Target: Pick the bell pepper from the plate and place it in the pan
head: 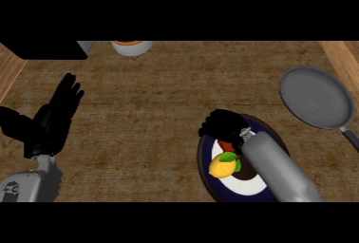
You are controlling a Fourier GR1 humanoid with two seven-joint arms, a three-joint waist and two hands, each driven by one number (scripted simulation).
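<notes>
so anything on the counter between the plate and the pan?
Nothing visible. The right hand is curled over the plate, with a bit of red showing under it, likely the bell pepper. A lemon sits beside it. The counter stretch toward the pan shows bare.

robot hand (223, 124) curled over plate (207, 178), pan (316, 97) apart

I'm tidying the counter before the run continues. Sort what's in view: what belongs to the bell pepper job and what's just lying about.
Belongs to the job:
- bell pepper, red, mostly hidden under the hand
- plate
- pan
- right hand, curled over the pepper

Just lying about:
- lemon on the plate
- white and orange container at the far edge
- left hand, resting open
</notes>
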